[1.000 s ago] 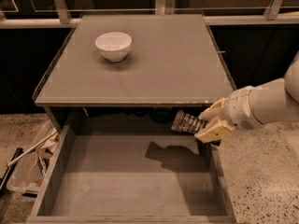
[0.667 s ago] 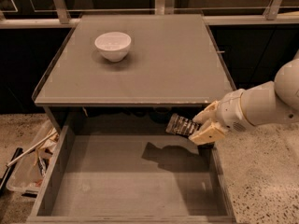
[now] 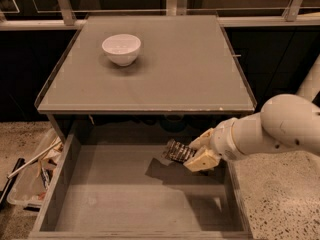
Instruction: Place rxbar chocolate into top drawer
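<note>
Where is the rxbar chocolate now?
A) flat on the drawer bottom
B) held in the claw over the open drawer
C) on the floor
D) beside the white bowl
B: the claw, over the right side of the open top drawer, grips the rxbar chocolate above its shadow.

Jaws holding rxbar chocolate (image 3: pixel 176 151) over top drawer (image 3: pixel 125 204), right rear, tabletop (image 3: pixel 170 79) just behind, floor below free

You see the gripper (image 3: pixel 194 154) right of centre, its fingers pinching the rxbar chocolate (image 3: pixel 177 151) above the open top drawer (image 3: pixel 125 199) filling the lower frame. A white bowl (image 3: pixel 121 48) sits upper left on the grey tabletop (image 3: pixel 190 69).
</note>
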`<state>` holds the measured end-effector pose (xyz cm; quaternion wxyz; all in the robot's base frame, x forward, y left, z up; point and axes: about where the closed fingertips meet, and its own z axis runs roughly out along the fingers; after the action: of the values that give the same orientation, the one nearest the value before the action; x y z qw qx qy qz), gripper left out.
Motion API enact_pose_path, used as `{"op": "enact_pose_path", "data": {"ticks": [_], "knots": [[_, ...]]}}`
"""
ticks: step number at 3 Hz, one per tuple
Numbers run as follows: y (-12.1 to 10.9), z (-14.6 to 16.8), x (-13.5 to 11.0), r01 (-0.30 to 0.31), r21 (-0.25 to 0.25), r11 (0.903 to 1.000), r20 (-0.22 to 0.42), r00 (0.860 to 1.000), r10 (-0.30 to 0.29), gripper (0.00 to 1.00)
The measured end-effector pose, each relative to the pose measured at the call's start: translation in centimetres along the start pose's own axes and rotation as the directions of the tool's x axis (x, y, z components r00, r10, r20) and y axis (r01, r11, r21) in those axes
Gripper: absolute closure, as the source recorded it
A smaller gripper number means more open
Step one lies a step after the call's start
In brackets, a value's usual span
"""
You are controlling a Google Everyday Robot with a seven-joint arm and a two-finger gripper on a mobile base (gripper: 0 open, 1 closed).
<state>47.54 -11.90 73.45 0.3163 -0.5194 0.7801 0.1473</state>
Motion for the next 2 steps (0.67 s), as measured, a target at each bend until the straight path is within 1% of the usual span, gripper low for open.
{"op": "enact_pose_path", "data": {"ticks": [1, 2], "knots": [[0.4, 3.2, 0.8, -0.001, 0.043, 0.9991, 0.010, 1.000, 0.000, 1.00], [0.1, 6.4, 2.0, 0.000, 0.092, 0.9957, 0.012, 1.000, -0.001, 1.00]]}}
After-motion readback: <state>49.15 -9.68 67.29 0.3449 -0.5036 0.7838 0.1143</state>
